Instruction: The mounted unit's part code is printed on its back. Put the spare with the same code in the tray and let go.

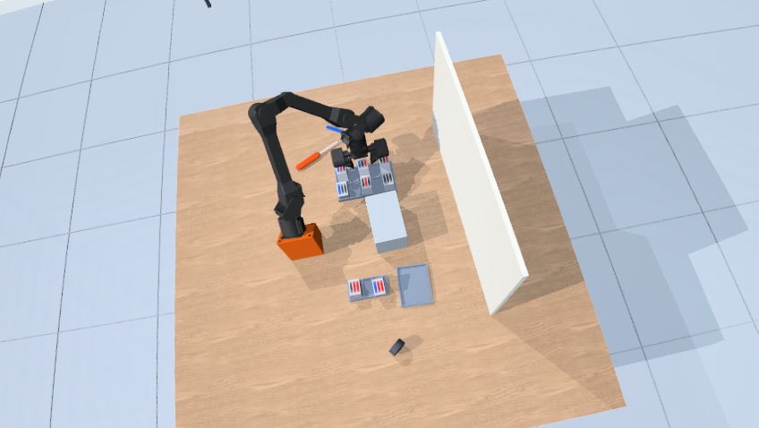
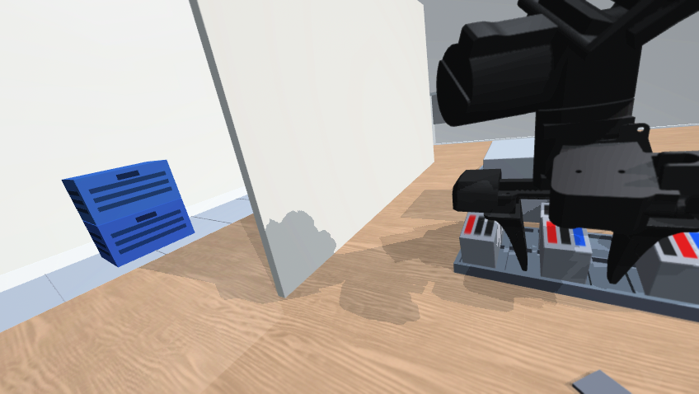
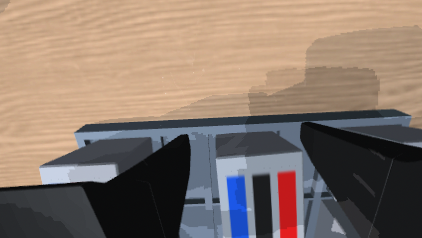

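My gripper is open, fingers low on either side of the spare striped blue, black and red. A gap shows on both sides of it in the wrist view. This spare stands in the middle of the outer row of the larger rack, among several other striped spares. The flat grey tray is empty. A smaller rack beside it holds two spares. A pale grey block stands against the larger rack; no code shows on it, and I cannot tell which thing is the mounted unit.
A tall white panel stands along one side of the table. An orange screwdriver and a blue item lie beside the larger rack. A small black piece lies beyond the tray. Blue crates stand behind the table.
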{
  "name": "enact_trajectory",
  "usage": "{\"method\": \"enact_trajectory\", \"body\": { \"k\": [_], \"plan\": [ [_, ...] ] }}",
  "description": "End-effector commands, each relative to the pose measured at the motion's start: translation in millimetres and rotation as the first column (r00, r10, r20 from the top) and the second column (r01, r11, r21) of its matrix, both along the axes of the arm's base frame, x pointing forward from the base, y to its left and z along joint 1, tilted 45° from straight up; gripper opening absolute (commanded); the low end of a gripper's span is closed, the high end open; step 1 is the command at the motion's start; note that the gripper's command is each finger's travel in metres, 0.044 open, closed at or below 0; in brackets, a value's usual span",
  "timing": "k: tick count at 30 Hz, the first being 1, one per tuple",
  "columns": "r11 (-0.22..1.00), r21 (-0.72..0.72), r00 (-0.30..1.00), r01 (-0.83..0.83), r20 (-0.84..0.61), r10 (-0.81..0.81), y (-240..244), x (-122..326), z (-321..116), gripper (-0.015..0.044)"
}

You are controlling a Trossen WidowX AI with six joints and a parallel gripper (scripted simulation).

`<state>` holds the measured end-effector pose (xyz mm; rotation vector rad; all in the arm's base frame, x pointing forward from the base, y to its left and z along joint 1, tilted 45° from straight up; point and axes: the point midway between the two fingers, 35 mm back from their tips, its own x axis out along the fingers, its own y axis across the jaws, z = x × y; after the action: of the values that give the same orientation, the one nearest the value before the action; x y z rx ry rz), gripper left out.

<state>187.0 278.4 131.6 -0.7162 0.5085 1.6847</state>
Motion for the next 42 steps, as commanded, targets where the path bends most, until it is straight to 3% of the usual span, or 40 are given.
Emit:
{"method": "enact_trajectory", "body": {
  "k": [1,5,10,18,23,32,42],
  "plan": [
    [1.000,-0.003,1.000,0.007,-0.002,-0.007,2.0,-0.5,-3.6,0.0300],
    [1.000,-0.003,1.000,0.007,-0.002,-0.007,2.0,-0.5,-3.6,0.0300],
    [1.000,0.000,1.000,0.001,-0.001,-0.001,1.5,-0.8,-2.4,0.0169],
    [1.000,0.000,1.000,0.001,-0.001,-0.001,1.5,-0.8,-2.4,0.0115],
    [1.000,0.000,1.000,0.001,-0.001,-0.001,1.5,-0.8,-2.4,0.0000],
    [1.000,-0.002,1.000,0.001,-0.001,-0.001,-1.4,0.5,0.4,0.0000],
    [1.000,-0.009,1.000,0.006,0.000,-0.006,-47.2,10.5,44.7,0.0000]
  ]
}}
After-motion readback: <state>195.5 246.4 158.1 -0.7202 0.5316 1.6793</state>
